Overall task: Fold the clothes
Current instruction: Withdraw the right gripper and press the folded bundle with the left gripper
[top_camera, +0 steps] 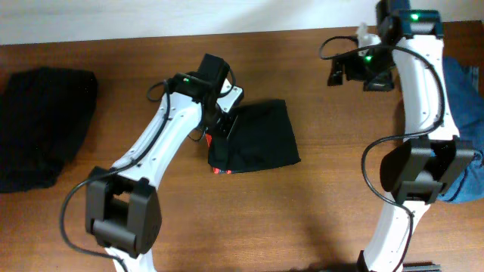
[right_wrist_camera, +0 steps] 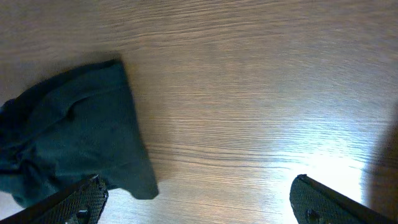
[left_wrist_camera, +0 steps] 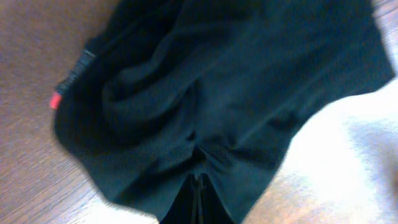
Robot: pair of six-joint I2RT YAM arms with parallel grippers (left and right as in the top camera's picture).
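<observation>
We are looking at the black garment [top_camera: 261, 136] lying mid-table, spread flat toward its right and bunched at its left edge, where a red tag [top_camera: 219, 171] is peeking out. The left gripper [top_camera: 221, 123] is standing over that bunched edge. In the blurred left wrist view its fingers seem to be closed together, holding nothing, above the cloth. From above, the left arm [top_camera: 162, 140] is covering part of the garment's upper left corner.

The right gripper [top_camera: 338, 73] is hovering well apart, near the table's [top_camera: 318, 219] far edge. Its fingers are spread wide and holding nothing, with bare wood showing between them.

A dark heap of clothes [top_camera: 38, 128] is sitting at the far left. A blue garment [top_camera: 463, 91] is lying at the right edge, partly hidden behind the right arm.
</observation>
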